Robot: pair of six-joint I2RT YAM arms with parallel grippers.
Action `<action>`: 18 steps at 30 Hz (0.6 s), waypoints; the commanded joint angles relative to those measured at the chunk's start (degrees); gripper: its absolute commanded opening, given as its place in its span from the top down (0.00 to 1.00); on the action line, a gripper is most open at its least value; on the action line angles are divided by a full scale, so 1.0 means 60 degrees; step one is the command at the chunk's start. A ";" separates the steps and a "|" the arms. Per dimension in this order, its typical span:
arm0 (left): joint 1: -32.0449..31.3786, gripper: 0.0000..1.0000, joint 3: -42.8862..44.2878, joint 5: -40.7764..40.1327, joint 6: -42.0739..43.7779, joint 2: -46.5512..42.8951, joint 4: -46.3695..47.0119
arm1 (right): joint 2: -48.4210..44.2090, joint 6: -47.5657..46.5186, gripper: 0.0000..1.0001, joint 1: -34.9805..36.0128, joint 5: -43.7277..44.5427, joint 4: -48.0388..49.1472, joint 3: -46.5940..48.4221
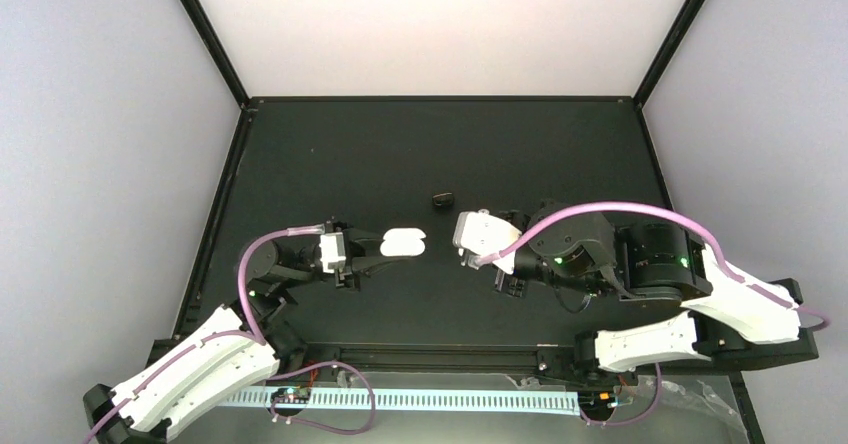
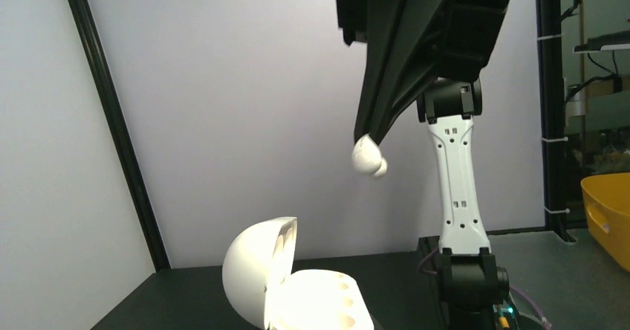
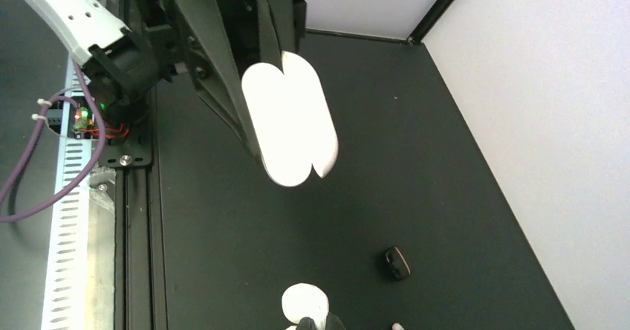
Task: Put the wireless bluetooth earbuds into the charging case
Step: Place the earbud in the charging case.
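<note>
Earbud [image 2: 369, 155], white, pinched in closed right gripper [image 2: 368, 140] tips, held aloft. Open charging case [image 2: 256, 270] is held in left gripper at 7 o'clock below it, sockets up, probably staged for lowering in.

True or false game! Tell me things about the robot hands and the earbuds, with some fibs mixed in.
1. The right hand pinches a white earbud. True.
2. The white case in the left hand is shut. False: its lid stands open.
3. The earbud sits in the case. False: it hangs in the air, apart from it.
4. A small black thing lies on the table, farther back than the case. True.
5. The right hand is empty. False: a white rounded thing is at its fingertips.
</note>
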 commanded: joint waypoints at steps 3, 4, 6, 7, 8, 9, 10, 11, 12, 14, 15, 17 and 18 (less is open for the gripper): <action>-0.0028 0.98 -0.0274 0.0290 0.0262 -0.0122 0.1008 | 0.0644 -0.0465 0.99 0.1180 0.1195 -0.0499 0.0802; -0.0028 0.98 -0.0294 0.0523 0.0243 -0.0121 0.1029 | 0.0789 -0.0498 0.99 0.1422 0.1248 -0.0496 0.0877; -0.0028 0.98 -0.0319 0.0862 0.0130 -0.0074 0.1105 | 0.1029 -0.0544 0.99 0.1634 0.1221 -0.0440 0.1016; -0.0028 0.99 -0.0320 0.1008 0.0055 -0.0051 0.1135 | 0.1122 -0.0573 0.99 0.1702 0.1162 -0.0384 0.1069; -0.0029 0.98 -0.0320 0.1151 -0.0037 -0.0023 0.1173 | 0.1207 -0.0603 0.99 0.1745 0.1118 -0.0311 0.1081; -0.0030 0.98 -0.0309 0.1244 -0.0135 0.0033 0.1231 | 0.1255 -0.0625 0.99 0.1783 0.1072 -0.0218 0.1079; -0.0029 0.98 -0.0295 0.1314 -0.0273 0.0072 0.1306 | 0.1292 -0.0673 0.99 0.1812 0.1017 -0.0134 0.1058; -0.0028 0.98 -0.0279 0.1370 -0.0395 0.0113 0.1372 | 0.1309 -0.0699 0.99 0.1817 0.0981 -0.0038 0.1039; -0.0028 0.98 -0.0253 0.1419 -0.0516 0.0148 0.1395 | 0.1309 -0.0734 0.99 0.1820 0.0939 0.0078 0.1004; -0.0032 0.98 -0.0207 0.1484 -0.0727 0.0231 0.1434 | 0.1280 -0.0806 0.99 0.1830 0.0925 0.0284 0.0941; -0.0036 0.98 -0.0191 0.1503 -0.0829 0.0252 0.1429 | 0.1266 -0.0835 0.99 0.1821 0.0925 0.0355 0.0915; -0.0032 0.98 -0.0189 0.1524 -0.1010 0.0287 0.1417 | 0.1233 -0.0887 0.99 0.1830 0.0959 0.0505 0.0875; -0.0034 0.98 -0.0192 0.1523 -0.1099 0.0303 0.1368 | 0.1227 -0.0915 0.99 0.1842 0.0968 0.0555 0.0862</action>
